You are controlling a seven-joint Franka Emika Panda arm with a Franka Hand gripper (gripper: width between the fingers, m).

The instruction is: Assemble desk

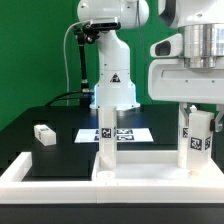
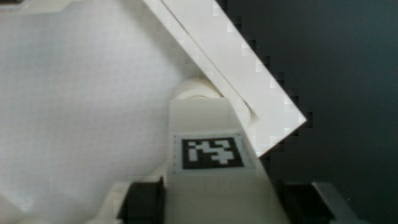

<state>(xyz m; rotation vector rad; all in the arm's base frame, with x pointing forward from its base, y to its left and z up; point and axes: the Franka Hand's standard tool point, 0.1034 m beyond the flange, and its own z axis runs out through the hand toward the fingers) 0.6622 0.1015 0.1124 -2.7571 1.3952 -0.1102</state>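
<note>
The desk's white tabletop panel lies flat at the front, and one tagged leg stands upright on its corner toward the exterior view's left. A second tagged leg stands upright at the panel's corner toward the exterior view's right. My gripper comes down over that leg from above. In the wrist view this leg fills the gap between my gripper's dark pads, which lie against its two sides. The tabletop spreads out beside it.
A loose leg block lies on the black table toward the exterior view's left. The marker board lies behind the panel, before the robot base. A low white border wall runs around the front.
</note>
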